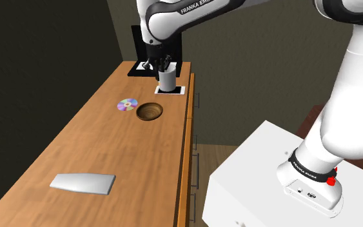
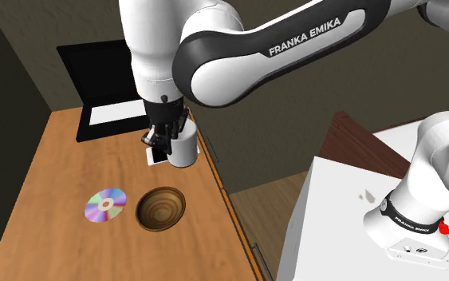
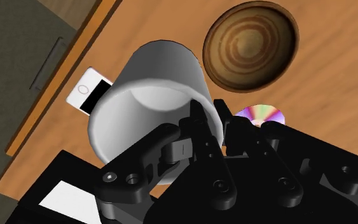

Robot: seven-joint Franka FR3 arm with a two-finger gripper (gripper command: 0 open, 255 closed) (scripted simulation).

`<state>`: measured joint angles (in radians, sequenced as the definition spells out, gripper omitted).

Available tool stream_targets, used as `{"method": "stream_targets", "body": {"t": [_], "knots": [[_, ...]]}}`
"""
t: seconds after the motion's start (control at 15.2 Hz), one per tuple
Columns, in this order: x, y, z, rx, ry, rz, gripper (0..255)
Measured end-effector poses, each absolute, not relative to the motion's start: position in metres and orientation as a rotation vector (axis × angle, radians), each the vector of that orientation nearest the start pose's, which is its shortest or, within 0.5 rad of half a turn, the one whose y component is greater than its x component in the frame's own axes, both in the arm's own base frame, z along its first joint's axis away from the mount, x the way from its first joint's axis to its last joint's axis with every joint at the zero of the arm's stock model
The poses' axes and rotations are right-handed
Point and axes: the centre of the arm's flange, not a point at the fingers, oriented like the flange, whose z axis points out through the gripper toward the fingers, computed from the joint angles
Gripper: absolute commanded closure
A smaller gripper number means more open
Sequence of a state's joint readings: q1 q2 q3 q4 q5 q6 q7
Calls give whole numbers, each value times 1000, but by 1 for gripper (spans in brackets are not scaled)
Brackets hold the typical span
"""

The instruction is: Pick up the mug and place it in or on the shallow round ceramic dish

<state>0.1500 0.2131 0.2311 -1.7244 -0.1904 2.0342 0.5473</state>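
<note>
1. The black two-finger gripper (image 3: 212, 118) is pinched onto the wall of the plain white cylindrical mug (image 3: 152, 95), w/ one finger inside the rim and one outside.
2. The mug's at the far end of the wooden worktop (image 1: 109, 148), close to the drawer-side edge. It's right over a small white phone (image 3: 88, 92) and just in front of the black laptop (image 2: 107, 88). Can't tell if its base is clear of the phone.
3. Handling, imo: rigid, smooth, prob slippery and chippable, not heavy. A one-wall pinch lets it swing, so go slow. Can't spot a handle, so the rim's the place to grab.
4. Orientation: long axis roughly vertical, mouth up.
5. Target = the brown ringed shallow round dish (image 2: 161, 209). It's along the same edge toward the middle, near the mug, w/ a shiny CD (image 2: 105, 205) just beside it.
</note>
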Motion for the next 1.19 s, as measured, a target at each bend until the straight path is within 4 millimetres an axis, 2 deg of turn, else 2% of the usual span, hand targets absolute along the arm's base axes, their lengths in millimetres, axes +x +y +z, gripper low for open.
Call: {"method": "stream_targets", "body": {"t": [0.46,0.53,0.66,1.19], "knots": [[619,306,480,-3195,156,-239,255],[618,312,480,-3195,156,-238,255],[619,318,473,-3195,157,-238,255],[620,317,432,-3196,158,-238,255]]}}
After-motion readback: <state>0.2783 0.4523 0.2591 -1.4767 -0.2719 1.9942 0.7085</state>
